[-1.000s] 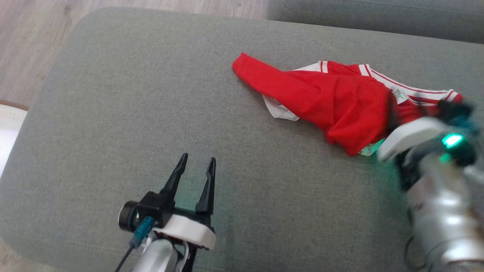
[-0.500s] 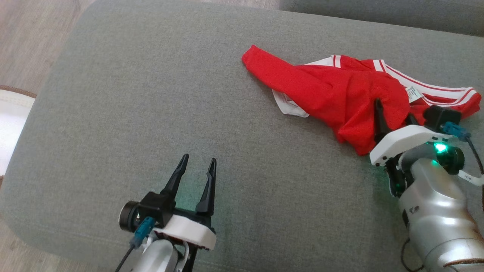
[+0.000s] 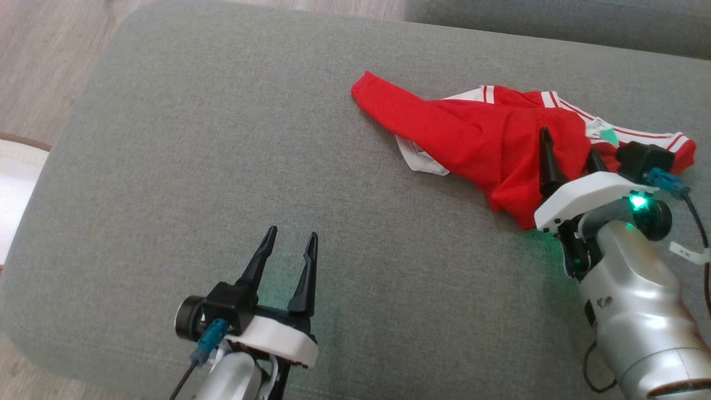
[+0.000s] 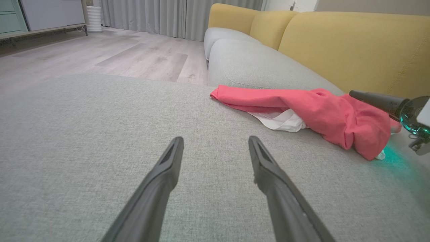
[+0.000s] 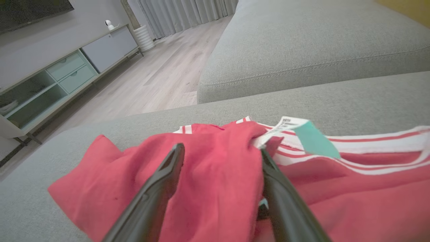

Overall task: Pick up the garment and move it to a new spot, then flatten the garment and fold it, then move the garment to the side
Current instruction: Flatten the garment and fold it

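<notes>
The garment (image 3: pixel 472 139) is red with white striped trim and lies crumpled on the grey cushion (image 3: pixel 222 139), toward its far right. My right gripper (image 3: pixel 569 143) is open and low over the garment's right part. In the right wrist view its fingers (image 5: pixel 221 149) straddle a red fold (image 5: pixel 117 181), next to a white and green label (image 5: pixel 312 137). I cannot tell whether the fingers touch the cloth. My left gripper (image 3: pixel 291 232) is open over bare cushion at the near left, well apart from the garment (image 4: pixel 312 107), with nothing between its fingers (image 4: pixel 215 139).
A second grey seat cushion (image 5: pixel 319 43) adjoins on the far side, with yellow back cushions (image 4: pixel 352 43) behind it. Wood floor (image 3: pixel 44 55) lies past the cushion's left edge, and a pale rug edge (image 3: pixel 14 172) shows at far left. A low cabinet (image 5: pixel 67 70) stands across the room.
My right gripper has moved forward and left over the garment, so its fingers now reach above the red cloth. The head view shifted slightly. The left gripper has stayed in place.
</notes>
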